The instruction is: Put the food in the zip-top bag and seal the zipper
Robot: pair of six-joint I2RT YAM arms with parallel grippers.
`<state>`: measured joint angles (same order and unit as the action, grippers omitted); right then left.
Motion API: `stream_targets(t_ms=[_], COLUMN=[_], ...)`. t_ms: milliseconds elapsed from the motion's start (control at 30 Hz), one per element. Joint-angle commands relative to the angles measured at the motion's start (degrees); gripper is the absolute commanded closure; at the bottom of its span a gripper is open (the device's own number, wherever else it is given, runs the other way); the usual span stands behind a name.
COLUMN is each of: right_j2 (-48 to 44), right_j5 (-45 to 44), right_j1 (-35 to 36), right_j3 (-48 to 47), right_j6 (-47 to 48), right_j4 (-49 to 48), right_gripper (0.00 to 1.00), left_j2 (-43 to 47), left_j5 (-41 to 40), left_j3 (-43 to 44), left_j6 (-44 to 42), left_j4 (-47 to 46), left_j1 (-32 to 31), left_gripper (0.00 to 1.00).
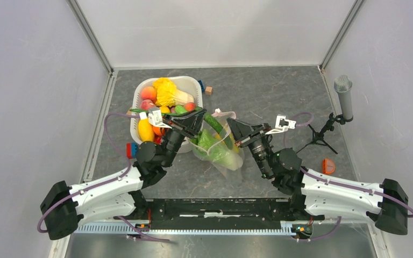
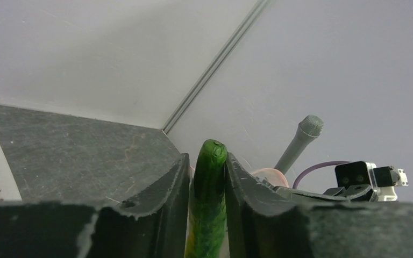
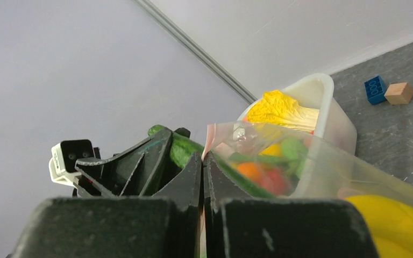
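Top external view: cucumber [image 1: 213,124] held at the mouth of the zip-top bag [image 1: 223,156].
Fingers of the left gripper [image 1: 198,122] clamp the cucumber; the right gripper [image 3: 203,158] is pinched tight on the bag's pink zipper [image 3: 208,137] edge, the bag lying between the arms beside a white tub [image 1: 136,105].

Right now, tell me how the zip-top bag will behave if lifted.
Probably floppy: the zip-top bag drapes and crinkles below the right gripper's pinch. Likely bottom-heavy, since green food already lies inside. Its mouth may collapse if released.
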<state>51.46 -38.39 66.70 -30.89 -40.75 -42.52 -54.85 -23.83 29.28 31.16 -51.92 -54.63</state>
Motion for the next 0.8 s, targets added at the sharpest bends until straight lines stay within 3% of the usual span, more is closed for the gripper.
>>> stream_targets(t_ms=[0,67,200,367,600,767], right_j2=[-2.5,-3.1,-3.4,-3.8,-5.5,-9.3], right_j5=[-3.8,-4.6,-5.6,-6.4,-4.8,0.2], right_j1=[0.1,0.1,0.1,0.1,0.1,0.1], right_j3=[-1.4,-1.1,-1.7,-2.4,-4.9,-1.4], right_j6=[-0.5,0.3,1.8,5.3,18.2,26.2], right_j4=[-3.0,-2.4,0.1,1.0,7.6,7.2], right_gripper=[1.0,1.0,1.0,1.0,1.0,1.0], left_j2=[1.7,2.9,6.3,9.5,7.8,6.2], left_j5=[1.1,1.9,3.7,3.8,-2.6,-6.6], left_j3=[0.3,1.5,4.5,8.4,22.8,27.9], left_j6=[-3.6,-3.7,-5.2,-9.1,-17.1,-18.9], left_j4=[-1.1,3.3,12.7,20.4,46.9,59.2], left_j1=[-0.9,-0.9,-0.9,-0.9,-0.7,0.9], left_gripper=[0.53,0.36,0.2,0.14,0.0,0.0])
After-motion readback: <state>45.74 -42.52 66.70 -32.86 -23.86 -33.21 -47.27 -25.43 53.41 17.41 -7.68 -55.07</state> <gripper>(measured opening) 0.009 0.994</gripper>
